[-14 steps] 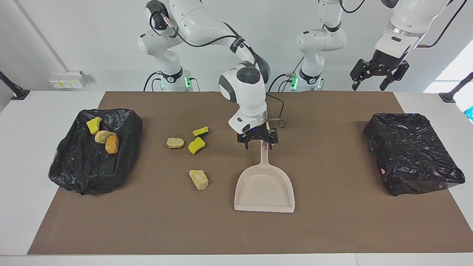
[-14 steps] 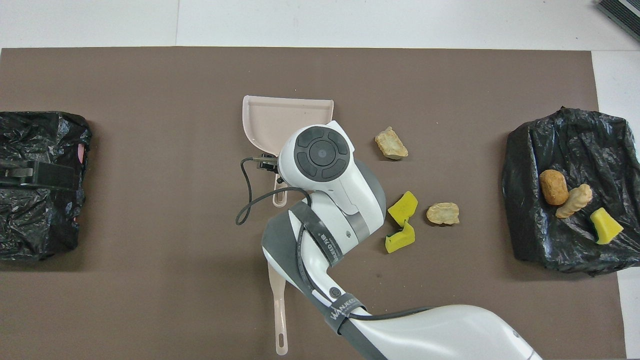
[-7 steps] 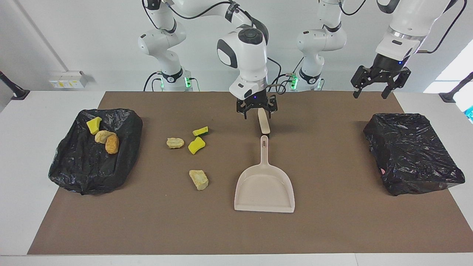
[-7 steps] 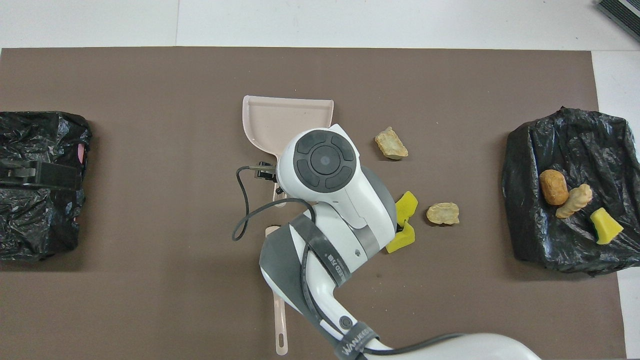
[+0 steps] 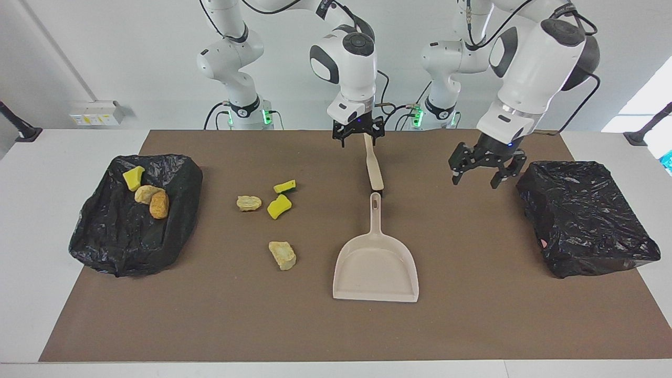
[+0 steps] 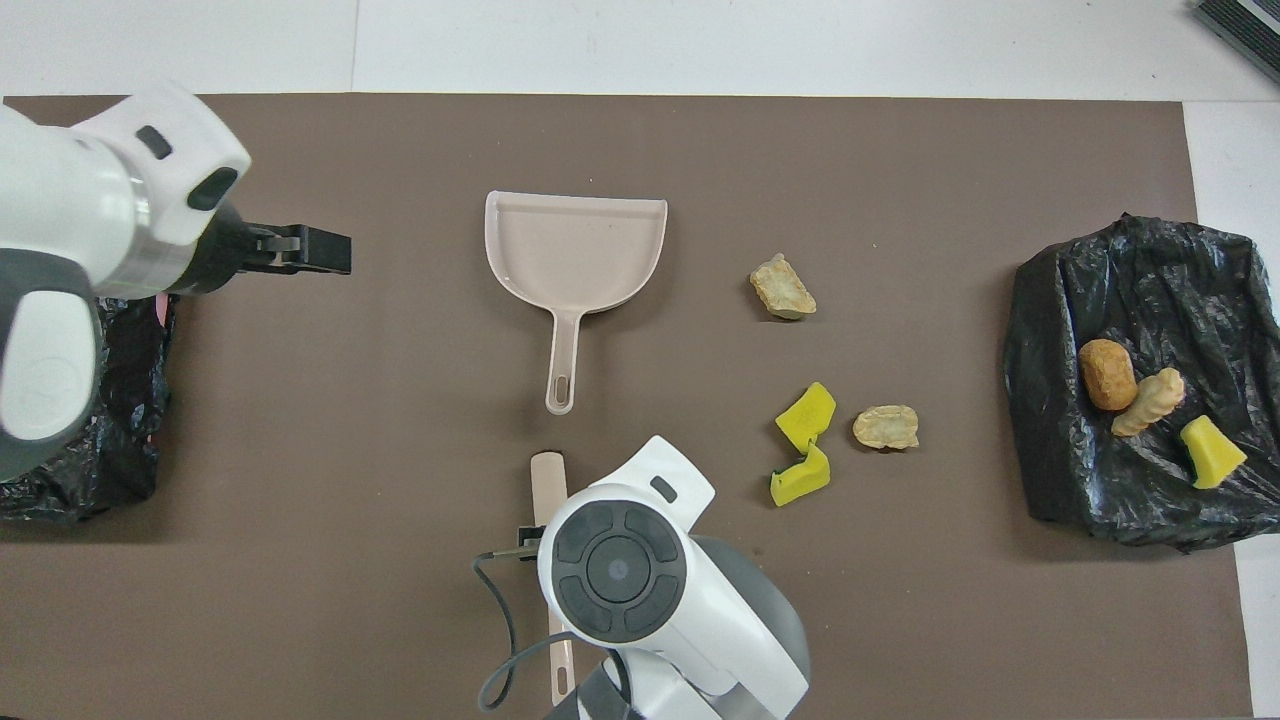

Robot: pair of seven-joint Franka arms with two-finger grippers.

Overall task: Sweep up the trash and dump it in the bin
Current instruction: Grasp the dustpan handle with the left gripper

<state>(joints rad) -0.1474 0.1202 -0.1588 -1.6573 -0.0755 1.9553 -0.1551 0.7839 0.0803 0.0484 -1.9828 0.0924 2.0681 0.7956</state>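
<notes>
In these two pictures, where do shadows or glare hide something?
Facing view: even light; the black bin bags show small glints, and a window glares at the picture's edge. Overhead view: the dustpan casts only a faint shadow, while the right arm's body covers part of the brush.

Smooth beige plastic dustpan (image 5: 376,270), matt brown mat (image 5: 472,315), glossy crinkled black bag (image 5: 588,215).

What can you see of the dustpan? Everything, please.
The dustpan is pale beige, plastic by the look of it, lying flat and empty on the brown mat near the table's middle. It has a shallow scoop with a raised rim, and its open straight edge points away from the robots. Its slim handle, with a hanging slot at the end, points toward the robots and ends just short of the brush. Nothing touches it but the mat; neither gripper is on it.
</notes>
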